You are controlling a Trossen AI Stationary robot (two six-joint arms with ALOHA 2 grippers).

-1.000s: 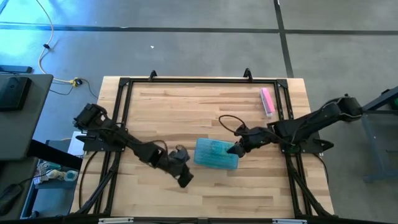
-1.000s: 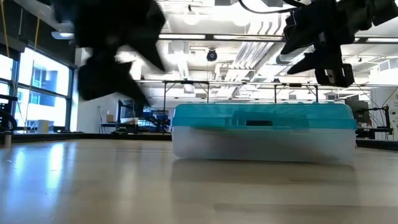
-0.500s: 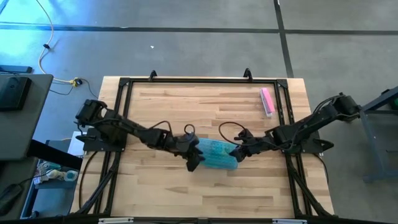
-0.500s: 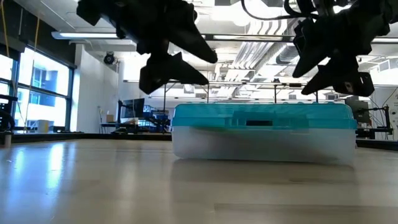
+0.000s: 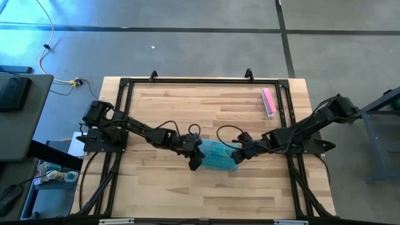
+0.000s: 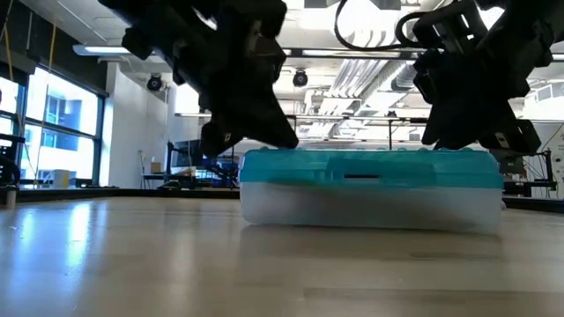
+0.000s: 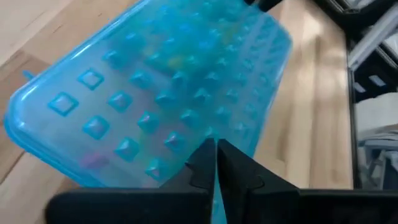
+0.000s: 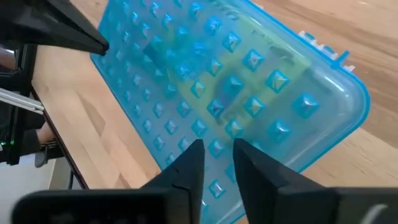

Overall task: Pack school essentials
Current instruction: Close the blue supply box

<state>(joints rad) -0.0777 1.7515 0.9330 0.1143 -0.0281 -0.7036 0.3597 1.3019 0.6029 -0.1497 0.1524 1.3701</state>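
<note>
Overhead view: the closed case [image 5: 217,155] with its teal lid lies mid-table, the left gripper [image 5: 196,159] at one short end and the right gripper [image 5: 237,155] at the other; a pink block [image 5: 268,101] sits well apart near the far right edge of the table [image 5: 162,106].
Table-level view: both dark grippers bear on the lid's top corners; the case rests flat on the wood.
Left wrist view: left fingers [image 7: 200,163] pressed together, nothing between them, tips over the lid's near edge.
Right wrist view: right fingers [image 8: 188,163] slightly parted, holding nothing, tips just above the studded lid.
School supplies: coloured shapes show dimly through the lid, so the stationery appears already inside.
Risk, uneven press: one end pushed harder could tilt or skid the case across the smooth wood.
Risk, latch: whether the lid has snapped shut is not visible; lifting away early may leave it loose.
</note>
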